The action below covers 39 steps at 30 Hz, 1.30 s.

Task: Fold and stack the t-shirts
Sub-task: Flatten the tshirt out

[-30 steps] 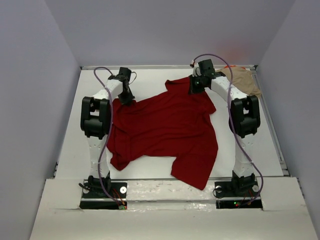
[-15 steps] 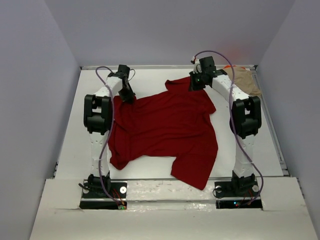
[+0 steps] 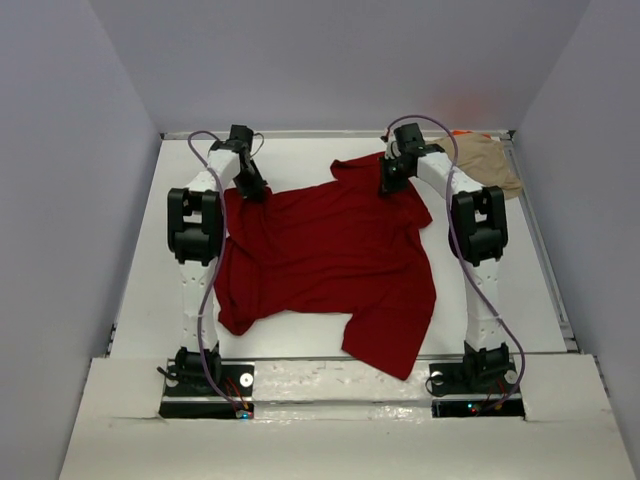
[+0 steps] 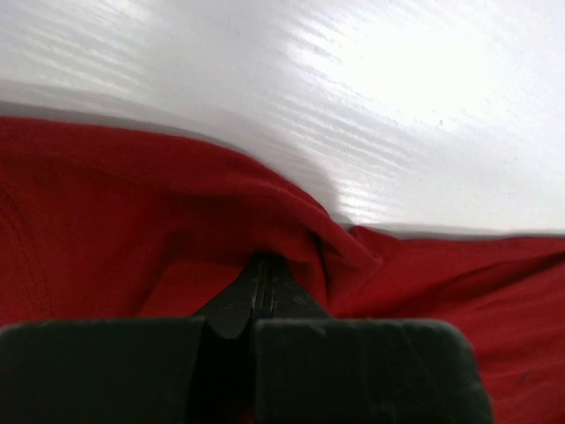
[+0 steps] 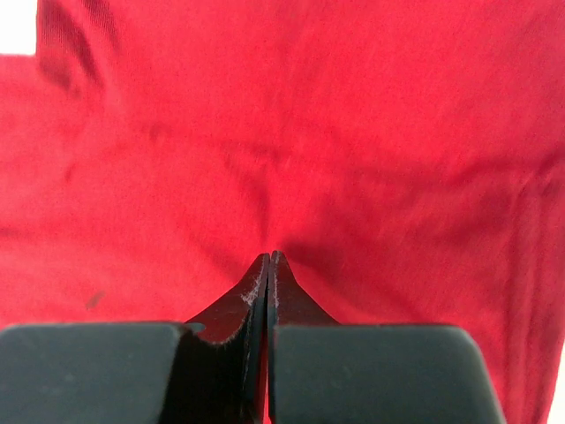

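Reaching over the far half of the white tabletop, the left arm and the right arm stand with elbows raised and forearms sloping down to the cloth.

We see the left hand set on the far left corner of the dark red shirt. Its black fingers are pressed together, pinching a hump of red cloth at the shirt's edge, where the glossy bare tabletop begins.

The right hand comes down on the shirt's far right part. Its fingers are likewise closed tip to tip, nipping the fabric, and soft creases run in toward the pinch.

The red shirt lies spread but rumpled across the middle of the tabletop between the two arms. It is a matte, finely woven knit, with wavy hems and one flap trailing toward the near right.

A tan shirt sits crumpled in the far right corner, just beyond the right arm. A sliver of orange cloth shows at its far edge, against the back rim.
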### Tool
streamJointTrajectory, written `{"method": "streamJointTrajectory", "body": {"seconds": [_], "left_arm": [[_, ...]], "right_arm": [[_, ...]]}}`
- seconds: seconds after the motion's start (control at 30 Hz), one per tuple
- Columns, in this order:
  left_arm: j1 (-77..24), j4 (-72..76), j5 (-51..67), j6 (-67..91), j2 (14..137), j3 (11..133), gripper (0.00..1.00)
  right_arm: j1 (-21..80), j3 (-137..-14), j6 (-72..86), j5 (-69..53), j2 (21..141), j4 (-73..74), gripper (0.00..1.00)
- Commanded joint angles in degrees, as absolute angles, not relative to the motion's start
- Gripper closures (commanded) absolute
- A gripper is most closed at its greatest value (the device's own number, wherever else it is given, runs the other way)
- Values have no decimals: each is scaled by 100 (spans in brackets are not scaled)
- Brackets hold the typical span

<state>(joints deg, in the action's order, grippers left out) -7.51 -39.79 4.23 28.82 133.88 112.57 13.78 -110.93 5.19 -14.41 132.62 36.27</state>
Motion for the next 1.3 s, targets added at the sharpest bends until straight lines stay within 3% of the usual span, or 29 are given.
{"method": "streamJointTrajectory", "body": {"seconds": [0.0,0.33,0.97,1.27], "left_arm": [[-528,-4166,544,2786,13675,11452,100],[-369,-4219,940,2848,14018,12013,100],[-229,-4114,746,2584,14905,14017,100],[-79,-3683,1274,2672,15223,14431,94]], "right_arm": [[1266,-11872,545,-1591,13666,3998,100],[1107,-12453,536,-1907,14185,4131,100],[713,-14747,606,-2338,15539,4192,100],[431,-15126,607,-2900,15680,3753,100]]}}
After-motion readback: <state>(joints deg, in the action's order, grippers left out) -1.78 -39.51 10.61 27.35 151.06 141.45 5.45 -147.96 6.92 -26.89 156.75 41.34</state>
